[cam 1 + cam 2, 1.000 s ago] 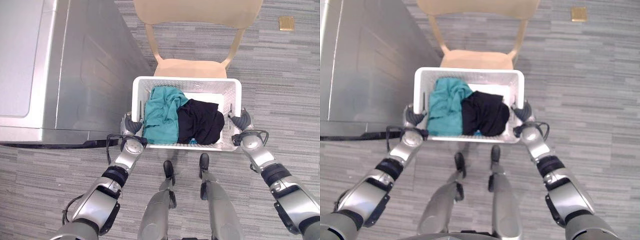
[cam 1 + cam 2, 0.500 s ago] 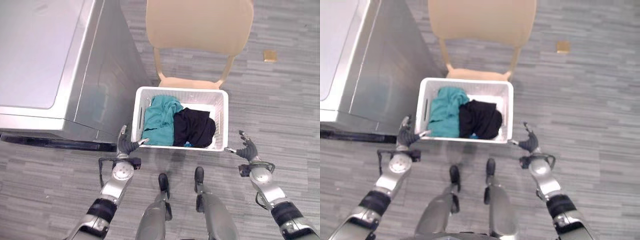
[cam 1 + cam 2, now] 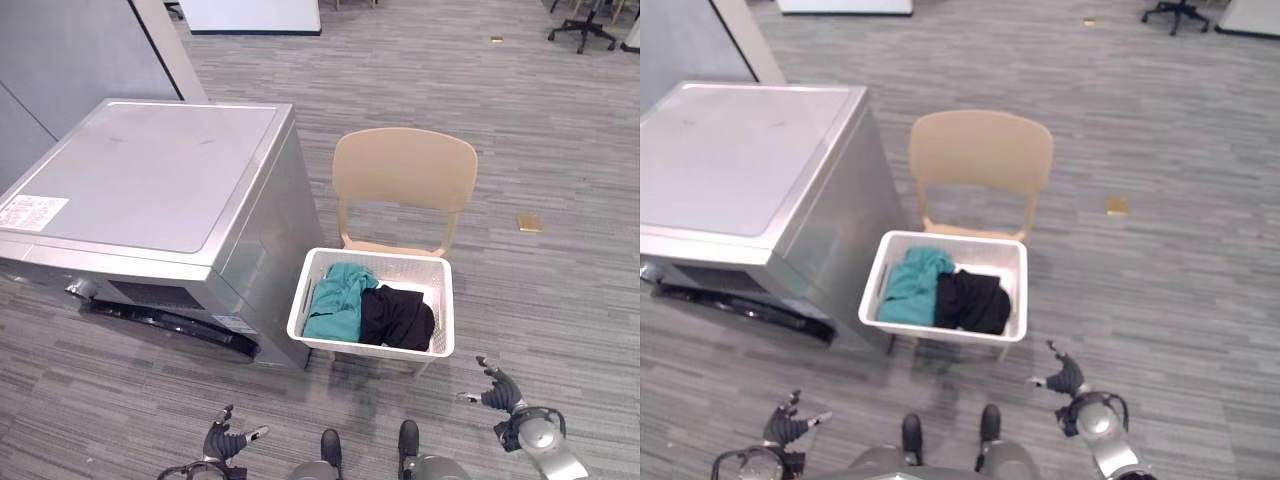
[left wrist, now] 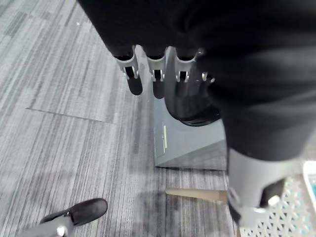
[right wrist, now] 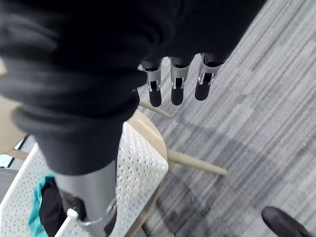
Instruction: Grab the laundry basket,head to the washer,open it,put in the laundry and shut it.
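— What sort of place was it?
— An office or lab mocked up as a laundry corner: grey carpet tiles (image 3: pixel 600 190), a wheeled office chair (image 3: pixel 583 22) far beyond both hands.
— And the laundry part?
— A steel washer (image 3: pixel 150 200) ahead of the left hand (image 3: pixel 228 441), a basket (image 3: pixel 372 345) on a beige chair (image 3: pixel 403 180) beside it.

Grey striped floor (image 3: pixel 560 150) carries the washer (image 3: pixel 150 200) and a tan chair (image 3: pixel 400 190). On the chair seat sits the white laundry basket (image 3: pixel 372 343), ahead of the fingers (image 3: pixel 478 362), apart from them. A small tan square (image 3: pixel 530 223) lies on the floor beyond.
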Controlling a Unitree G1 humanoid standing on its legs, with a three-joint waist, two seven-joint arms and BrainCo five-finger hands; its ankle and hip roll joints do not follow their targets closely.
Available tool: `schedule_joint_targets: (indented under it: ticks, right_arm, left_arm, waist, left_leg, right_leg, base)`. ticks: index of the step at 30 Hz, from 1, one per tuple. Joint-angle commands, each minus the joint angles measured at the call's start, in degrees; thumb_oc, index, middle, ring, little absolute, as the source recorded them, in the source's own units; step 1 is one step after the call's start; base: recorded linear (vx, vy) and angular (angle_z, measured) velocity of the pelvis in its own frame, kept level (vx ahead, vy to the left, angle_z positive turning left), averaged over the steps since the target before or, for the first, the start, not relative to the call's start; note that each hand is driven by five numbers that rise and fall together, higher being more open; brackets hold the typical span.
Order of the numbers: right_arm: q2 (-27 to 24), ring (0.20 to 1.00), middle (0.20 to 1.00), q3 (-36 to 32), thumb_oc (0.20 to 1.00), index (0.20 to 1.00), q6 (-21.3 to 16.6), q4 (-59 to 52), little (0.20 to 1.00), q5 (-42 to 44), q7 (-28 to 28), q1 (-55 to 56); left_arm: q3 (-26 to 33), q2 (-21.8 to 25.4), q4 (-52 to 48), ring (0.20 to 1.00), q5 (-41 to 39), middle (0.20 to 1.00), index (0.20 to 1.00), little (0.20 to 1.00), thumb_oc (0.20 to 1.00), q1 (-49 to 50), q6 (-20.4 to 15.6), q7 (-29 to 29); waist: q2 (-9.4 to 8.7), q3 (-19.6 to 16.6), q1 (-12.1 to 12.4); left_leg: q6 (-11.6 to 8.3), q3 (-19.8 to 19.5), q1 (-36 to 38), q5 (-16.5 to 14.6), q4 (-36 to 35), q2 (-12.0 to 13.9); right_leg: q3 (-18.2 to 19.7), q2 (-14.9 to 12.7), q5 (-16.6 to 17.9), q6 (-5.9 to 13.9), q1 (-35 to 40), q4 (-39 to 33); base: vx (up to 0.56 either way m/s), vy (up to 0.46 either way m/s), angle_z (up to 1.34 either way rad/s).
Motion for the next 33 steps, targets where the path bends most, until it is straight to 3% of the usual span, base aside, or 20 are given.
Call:
schedule_joint_targets:
  ticks: [1, 2, 5, 7, 8, 9, 12, 13, 15, 17, 18, 20, 22, 28, 33]
  right_arm:
    - [-0.8, 1.0, 1.0, 0.3, 1.0, 1.0, -1.3, -2.3, 1.0, 4.0, -2.1, -4.0]
    - [-0.8, 1.0, 1.0, 0.3, 1.0, 1.0, -1.3, -2.3, 1.0, 4.0, -2.1, -4.0]
    - [-0.5, 1.0, 1.0, 0.2, 1.0, 1.0, -0.7, -2.0, 1.0, 3.7, -2.4, -4.2]
    - [-0.5, 1.0, 1.0, 0.0, 1.0, 1.0, -0.6, -2.0, 1.0, 3.7, -2.6, -4.1]
    - [-0.6, 1.0, 1.0, -1.0, 1.0, 1.0, -0.3, -2.3, 1.0, 3.6, -3.0, -3.5]
    - [-0.3, 1.0, 1.0, -1.8, 1.0, 1.0, 0.0, -2.2, 1.0, 3.7, -3.1, -3.2]
    - [-0.1, 1.0, 1.0, -1.9, 1.0, 1.0, 0.2, -2.6, 1.0, 3.6, -3.2, -3.5]
    - [0.6, 1.0, 1.0, -1.4, 1.0, 1.0, 0.3, -2.9, 1.0, 3.9, -3.1, -4.2]
    - [1.1, 1.0, 1.0, -0.8, 1.0, 1.0, 0.3, -2.8, 1.0, 3.8, -3.1, -5.0]
    - [2.0, 1.0, 1.0, 0.5, 1.0, 1.0, 0.1, -4.5, 1.0, 3.9, -3.0, -6.0]
    - [2.0, 1.0, 1.0, 0.5, 1.0, 1.0, 0.2, -4.5, 1.0, 3.9, -3.0, -6.0]
    - [1.6, 1.0, 1.0, 1.2, 1.0, 1.0, 0.0, -6.7, 1.0, 3.9, -2.9, -6.4]
    - [1.3, 1.0, 1.0, 2.7, 1.0, 1.0, -0.4, -7.9, 1.0, 4.2, -3.4, -8.5]
    - [0.3, 1.0, 1.0, 3.0, 1.0, 1.0, -1.0, -10.5, 1.0, 4.9, -3.7, -10.9]
    - [1.0, 1.0, 1.0, 5.8, 1.0, 1.0, -0.6, -8.7, 1.0, 7.2, -3.7, -16.2]
  left_arm:
    - [0.0, 3.9, -4.0, 1.0, 0.1, 1.0, 1.0, 1.0, 1.0, -8.1, -1.3, 2.7]
    - [0.0, 3.9, -4.0, 1.0, 0.1, 1.0, 1.0, 1.0, 1.0, -8.1, -1.3, 2.7]
    - [-0.3, 2.8, -3.9, 1.0, -0.2, 1.0, 1.0, 1.0, 1.0, -8.5, -1.3, 3.1]
    - [-0.5, 2.7, -3.6, 1.0, -0.1, 1.0, 1.0, 1.0, 1.0, -8.9, -1.3, 3.3]
    - [-0.9, 2.9, -4.3, 1.0, 0.1, 1.0, 1.0, 1.0, 1.0, -9.2, -1.2, 3.2]
    - [-1.6, 3.3, -4.6, 1.0, 0.7, 1.0, 1.0, 1.0, 1.0, -9.4, -1.2, 2.7]
    - [-2.2, 4.1, -4.7, 1.0, 1.3, 1.0, 1.0, 1.0, 1.0, -9.9, -1.4, 2.5]
    - [-2.2, 5.3, -4.8, 1.0, 2.2, 1.0, 1.0, 1.0, 1.0, -10.4, -1.4, 2.5]
    - [-1.9, 6.0, -4.7, 1.0, 2.6, 1.0, 1.0, 1.0, 1.0, -10.6, -1.4, 2.6]
    - [-1.3, 7.2, -5.2, 1.0, 3.4, 1.0, 1.0, 1.0, 1.0, -10.5, -1.2, 3.0]
    - [-1.2, 7.2, -5.2, 1.0, 3.4, 1.0, 1.0, 1.0, 1.0, -10.4, -1.1, 3.0]
    - [-0.9, 7.1, -6.0, 1.0, 3.0, 1.0, 1.0, 1.0, 1.0, -10.2, -1.2, 3.0]
    - [-1.3, 6.4, -5.1, 1.0, 3.0, 1.0, 1.0, 1.0, 1.0, -10.8, -1.3, 3.2]
    - [-2.1, 4.9, -4.4, 1.0, 2.6, 1.0, 1.0, 1.0, 1.0, -9.9, -1.8, 2.7]
    - [-3.1, 3.3, -1.4, 1.0, 2.0, 1.0, 1.0, 1.0, 1.0, -8.5, -1.5, 2.0]
  waist:
    - [-3.68, 4.8, 0.7]
    - [-3.67, 4.9, 0.7]
    - [-4.03, 4.0, -0.2]
    - [-4.04, 3.8, -0.5]
    - [-3.79, 3.3, -1.1]
    - [-3.57, 2.2, -1.4]
    - [-4.37, 1.9, -1.3]
    - [-5.12, 2.5, -0.8]
    - [-5.56, 2.8, -0.3]
    - [-5.65, 3.5, -0.5]
    - [-5.73, 3.5, -0.4]
    - [-5.07, 4.1, -1.2]
    - [-4.35, 5.2, -1.3]
    - [-4.54, 5.2, -0.6]
    - [-2.87, 2.7, 1.7]
  left_leg:
    - [-1.51, 4.6, -8.0, -0.6, 9.7, 1.1]
    - [-1.51, 4.6, -8.0, -0.6, 9.7, 1.1]
    - [-3.06, 8.0, -5.3, 0.5, 6.7, 7.9]
    - [-3.69, 8.4, -5.0, 1.4, 5.5, 9.0]
    - [-4.25, 11.9, -5.6, 2.8, 3.5, 11.0]
    - [-4.47, 13.3, -6.0, 2.8, 3.3, 10.8]
    - [-3.62, 12.1, -8.6, 0.6, 7.5, 8.5]
    - [-2.15, 11.7, -9.6, -2.2, 10.4, 6.7]
    - [-1.27, 11.9, -9.8, -3.6, 11.4, 5.9]
    - [0.62, 11.8, -7.8, -5.1, 9.6, 3.6]
    - [0.63, 12.0, -7.7, -5.1, 9.5, 3.5]
    - [1.74, 11.1, -4.7, -5.3, 6.7, 1.2]
    - [2.72, 10.5, -2.4, -4.2, 4.2, -0.7]
    - [3.14, 5.6, -1.8, -4.6, 4.6, -4.2]
    - [2.4, 4.5, -1.8, -3.0, 1.3, -4.5]
  right_leg:
    - [-4.0, -6.6, -11.1, 4.17, 0.4, 2.6]
    - [-4.1, -6.6, -11.1, 4.17, 0.4, 2.6]
    - [-8.0, -10.7, -10.8, 6.16, 2.4, 1.8]
    - [-9.0, -11.4, -11.0, 6.59, 3.1, 1.7]
    - [-11.0, -13.4, -10.7, 7.49, 3.7, 1.9]
    - [-12.4, -15.2, -10.3, 8.43, 5.2, 2.1]
    - [-12.5, -17.6, -9.4, 8.82, 5.9, 3.4]
    - [-11.7, -19.5, -8.6, 8.69, 5.0, 6.1]
    - [-10.9, -20.3, -8.1, 8.54, 3.7, 8.1]
    - [-5.8, -17.2, -8.6, 7.7, -0.3, 13.3]
    - [-5.5, -17.3, -8.9, 7.69, -0.5, 13.7]
    - [-0.8, -11.9, -11.4, 7.23, -4.2, 16.2]
    - [-1.0, -8.6, -10.7, 6.18, -7.6, 13.3]
    - [2.1, -6.6, -8.8, 6.81, -6.4, 6.6]
    - [0.4, -6.6, -7.0, 6.69, -4.3, 1.7]
  base:
    - [-0.21, 0.077, 1.81]
    - [-0.14, 0.22, 2.17]
    - [0.14, 0.329, 0.91]
    - [0.16, 0.263, 0.6]
    - [0.31, 0.637, 1.09]
    - [0.34, 0.658, 1.11]
    - [0.26, 0.403, 0.51]
    - [0.17, 0.321, 0.3]
    - [0.15, 0.291, 0.31]
    - [0.17, 0.256, 0.17]
    - [0.16, 0.181, -0.02]
    - [0.17, 0.221, 0.1]
    - [0.13, 0.131, 0.2]
    - [0.14, -0.05, 0.53]
    - [0.09, -0.065, 0.43]
